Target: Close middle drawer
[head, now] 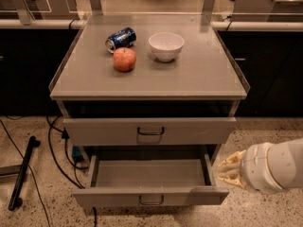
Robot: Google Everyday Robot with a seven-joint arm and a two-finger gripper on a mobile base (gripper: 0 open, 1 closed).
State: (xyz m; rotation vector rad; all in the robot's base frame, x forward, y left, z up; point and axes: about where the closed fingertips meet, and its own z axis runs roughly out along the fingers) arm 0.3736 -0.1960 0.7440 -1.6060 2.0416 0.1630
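The middle drawer [150, 196] stands pulled far out of the grey cabinet, its shallow grey tray [149, 173] empty and its small dark loop handle [151, 200] on the low front. Above it is the taller top drawer [149, 130], which stands slightly out. The lowest drawer is hidden under the open one. My gripper [228, 170], cream-coloured on a white arm [277, 167], hangs just right of the open drawer's right front corner, level with its side wall and apart from it.
On the cabinet top [203, 74] lie a blue can [120, 38] on its side, a red apple [124, 59] and a white bowl [166, 46]. Black cables [57, 160] and a dark bar [21, 174] lie on the floor at left. Dark cabinets flank both sides.
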